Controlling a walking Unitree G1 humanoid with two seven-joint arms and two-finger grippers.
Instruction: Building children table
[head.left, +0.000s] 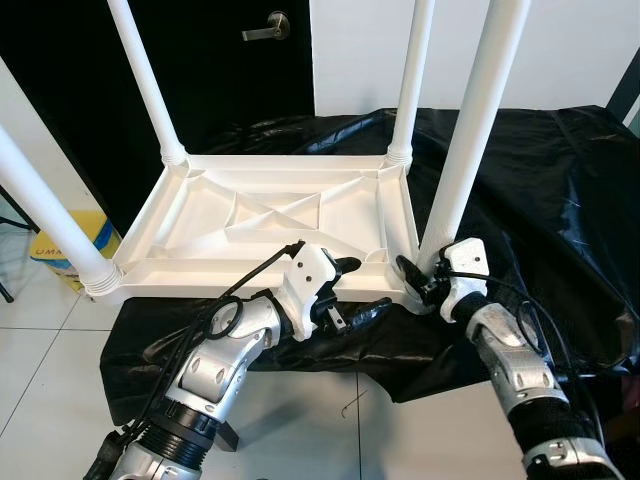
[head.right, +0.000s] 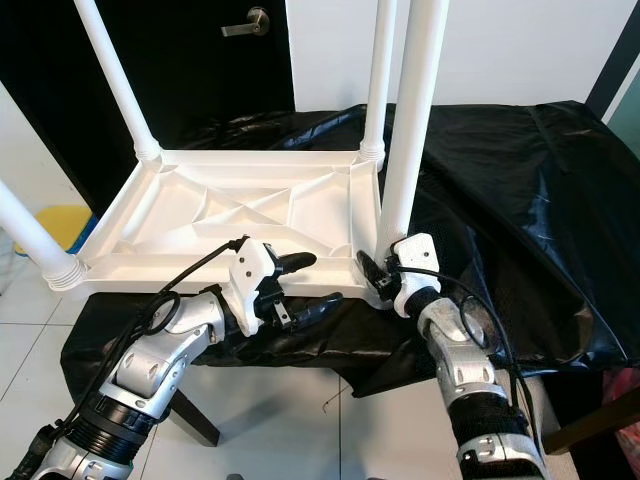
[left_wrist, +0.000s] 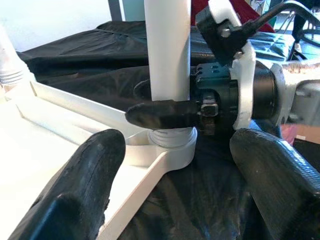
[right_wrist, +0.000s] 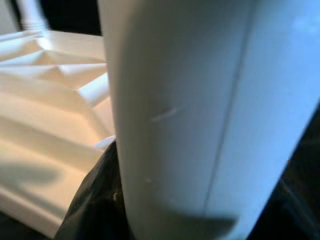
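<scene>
Upturned white table top (head.left: 270, 215) is laid on the black-draped desk (head.left: 540, 200). Near-right leg (head.left: 470, 150) is pinched low by the right hand (head.left: 422, 280). Left hand (head.left: 350, 290) is spread beside the rim.

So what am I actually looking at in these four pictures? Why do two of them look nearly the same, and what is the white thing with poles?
The two wide pictures come from a pair of cameras on a humanoid robot's head, so they nearly match. The other two come from cameras on its wrists, looking along its black fingers.

The white thing is a child's table lying upside down on a black plastic sheet, its four legs pointing up. The sheet covers a raised surface.

The right gripper is closed around the base of the near right leg, where it joins the tabletop corner; its wrist picture is so close that you mostly see the leg. The left gripper hovers open at the table's near edge, pointing at that corner.

A dark door stands behind.
</scene>
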